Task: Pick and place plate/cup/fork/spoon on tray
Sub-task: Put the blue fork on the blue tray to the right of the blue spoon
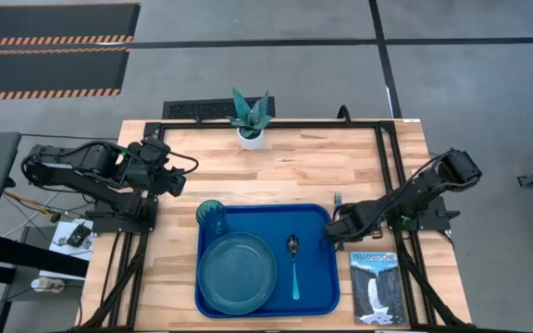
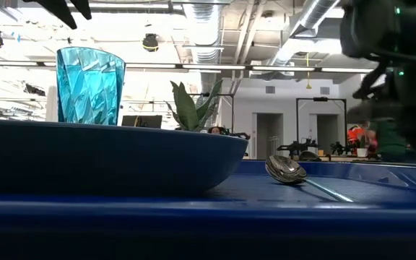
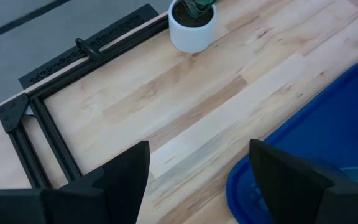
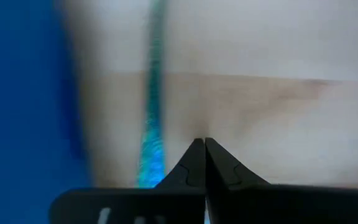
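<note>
The blue tray [image 1: 320,294] lies at the table's near middle. On it are the teal plate [image 1: 237,273], the spoon [image 1: 293,264] and, at its far left corner, the cup [image 1: 213,215]. The fork [image 1: 338,199] lies on the wood just past the tray's right edge. It shows in the right wrist view as a teal strip [image 4: 153,93]. My right gripper [image 1: 333,231] is shut and low over the fork's handle end, with its tips [image 4: 202,146] just beside the strip. My left gripper [image 1: 179,180] is open and empty above the table, left of the cup. My right gripper's shut fingers [image 4: 194,163] point down at the table right beside the fork's handle [image 4: 149,155]. They are not on the fork, but I cannot tell whether they touch the wood.
A white pot with a spiky plant [image 1: 250,122] stands at the far edge. A waterfall booklet [image 1: 378,287] lies right of the tray, near the front. A black metal frame [image 1: 387,166] runs along the table's far and right sides. Bare wood lies between plant and tray.
</note>
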Robot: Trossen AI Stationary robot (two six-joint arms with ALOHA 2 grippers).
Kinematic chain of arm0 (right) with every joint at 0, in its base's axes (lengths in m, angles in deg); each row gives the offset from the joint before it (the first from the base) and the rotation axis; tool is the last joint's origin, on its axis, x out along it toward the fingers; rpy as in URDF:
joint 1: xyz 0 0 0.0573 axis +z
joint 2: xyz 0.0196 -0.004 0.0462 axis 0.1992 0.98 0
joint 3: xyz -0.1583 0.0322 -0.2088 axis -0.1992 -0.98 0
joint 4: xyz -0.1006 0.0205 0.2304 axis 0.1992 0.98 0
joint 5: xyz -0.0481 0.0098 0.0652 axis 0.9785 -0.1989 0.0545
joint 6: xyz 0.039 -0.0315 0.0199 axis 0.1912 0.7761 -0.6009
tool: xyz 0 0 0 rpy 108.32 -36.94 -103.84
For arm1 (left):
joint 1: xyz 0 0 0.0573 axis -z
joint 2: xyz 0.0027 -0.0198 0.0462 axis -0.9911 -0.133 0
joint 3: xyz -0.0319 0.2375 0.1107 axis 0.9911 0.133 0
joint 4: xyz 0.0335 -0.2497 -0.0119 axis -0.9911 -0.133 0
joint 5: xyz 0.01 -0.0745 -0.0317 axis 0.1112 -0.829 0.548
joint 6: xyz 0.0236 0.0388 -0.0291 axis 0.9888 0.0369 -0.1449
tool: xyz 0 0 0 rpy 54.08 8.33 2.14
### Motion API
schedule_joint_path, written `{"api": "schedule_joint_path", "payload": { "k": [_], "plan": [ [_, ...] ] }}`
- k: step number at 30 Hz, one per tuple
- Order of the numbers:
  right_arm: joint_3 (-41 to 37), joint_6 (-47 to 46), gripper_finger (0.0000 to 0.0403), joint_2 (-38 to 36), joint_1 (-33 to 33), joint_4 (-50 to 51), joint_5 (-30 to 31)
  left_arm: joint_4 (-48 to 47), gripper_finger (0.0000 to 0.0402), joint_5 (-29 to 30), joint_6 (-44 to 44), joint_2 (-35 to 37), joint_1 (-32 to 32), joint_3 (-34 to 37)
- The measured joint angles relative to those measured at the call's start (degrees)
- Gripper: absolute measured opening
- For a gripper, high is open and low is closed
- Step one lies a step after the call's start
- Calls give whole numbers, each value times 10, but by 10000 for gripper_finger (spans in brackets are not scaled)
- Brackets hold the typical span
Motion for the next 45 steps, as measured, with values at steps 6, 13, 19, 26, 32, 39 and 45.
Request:
{"api": "schedule_joint_path", "payload": {
  "k": [6,13,19,26,32,39,45],
  "plan": [
    [13,39,13,0,-22,-41,49,0,261,11,0,0,0,0],
    [61,238,23,-19,-116,38,61,0,261,13,-11,0,0,0],
    [85,608,64,-64,-265,74,76,0,261,18,-18,0,0,0],
    [85,1023,170,-84,-407,77,39,0,261,16,-46,0,0,0],
    [85,1178,240,-46,-466,84,-53,0,261,14,-74,0,0,0],
    [84,1263,241,24,-506,90,-109,0,261,14,-78,0,0,0],
    [84,1289,226,53,-513,87,-140,0,261,17,-78,0,0,0]
  ]
}}
